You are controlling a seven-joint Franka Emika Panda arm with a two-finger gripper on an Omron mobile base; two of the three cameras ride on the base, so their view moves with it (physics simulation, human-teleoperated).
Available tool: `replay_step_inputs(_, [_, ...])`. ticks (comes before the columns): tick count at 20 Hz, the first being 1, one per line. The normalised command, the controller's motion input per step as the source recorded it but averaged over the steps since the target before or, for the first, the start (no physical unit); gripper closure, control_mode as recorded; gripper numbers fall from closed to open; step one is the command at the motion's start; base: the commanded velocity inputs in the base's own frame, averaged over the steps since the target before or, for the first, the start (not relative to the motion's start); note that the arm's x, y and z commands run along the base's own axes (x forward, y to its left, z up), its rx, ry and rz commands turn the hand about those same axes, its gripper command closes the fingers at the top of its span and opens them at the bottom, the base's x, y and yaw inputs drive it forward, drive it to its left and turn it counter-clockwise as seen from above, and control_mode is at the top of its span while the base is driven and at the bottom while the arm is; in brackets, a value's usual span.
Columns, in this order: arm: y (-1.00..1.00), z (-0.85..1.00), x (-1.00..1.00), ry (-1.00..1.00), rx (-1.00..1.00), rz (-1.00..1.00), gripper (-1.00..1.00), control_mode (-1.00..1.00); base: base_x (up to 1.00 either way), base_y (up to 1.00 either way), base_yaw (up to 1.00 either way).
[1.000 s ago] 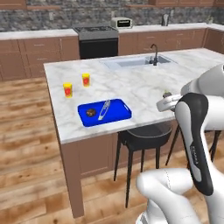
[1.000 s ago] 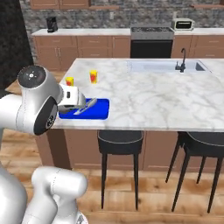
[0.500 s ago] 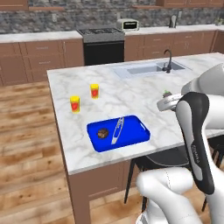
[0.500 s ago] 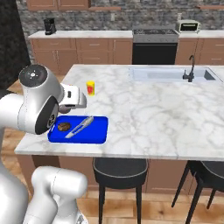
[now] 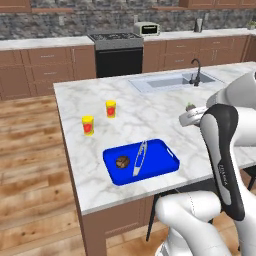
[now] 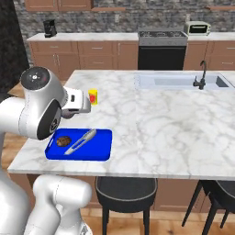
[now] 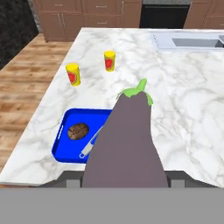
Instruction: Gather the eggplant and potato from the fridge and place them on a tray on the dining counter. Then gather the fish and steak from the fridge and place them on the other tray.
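Observation:
A dark purple eggplant (image 7: 129, 140) with a green cap rises from my gripper (image 7: 124, 173), which is shut on it; its green tip (image 5: 190, 106) also peeks out beside the hand in the left base view. Just ahead, near the left corner of the dining counter (image 7: 188, 109), lies a blue tray (image 7: 65, 135). On the tray rest a slender silvery fish (image 5: 140, 157) and a brown round piece (image 5: 122, 161) that looks like the steak. The eggplant hangs above the counter, right of the tray. The potato is out of view.
Two yellow-and-red cups (image 5: 88, 125) (image 5: 110, 108) stand behind the tray. A sink (image 5: 165, 82) with a black tap (image 5: 196, 75) is set into the far right. A black stool (image 6: 126, 188) stands under the front edge. A black mass at the left (image 6: 7, 46) is probably the fridge.
The whole picture has shifted: the base has driven closer to the island, so tray and cups look larger and nearer. The eggplant has stayed in my gripper.

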Motion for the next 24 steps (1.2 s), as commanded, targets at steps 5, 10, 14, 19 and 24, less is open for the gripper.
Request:
replay_step_inputs(5, [0.0,0.0,0.0,0.0,0.0,0.0,1.0,1.0,0.29,0.0,0.0])
replay_step_inputs(10, [0.0,-0.09,0.05,0.0,0.0,0.0,1.0,-1.0,0.07,0.0,0.0])
replay_step_inputs(14, [0.0,-0.62,0.33,0.12,-0.05,0.0,1.0,-1.0,0.0,0.0,0.0])
replay_step_inputs(19, [0.0,-0.59,0.44,0.14,-0.05,0.0,1.0,-1.0,0.0,0.0,0.0])
replay_step_inputs(24, [0.0,-0.45,0.26,0.04,-0.02,-0.02,1.0,-1.0,0.0,0.0,0.0])
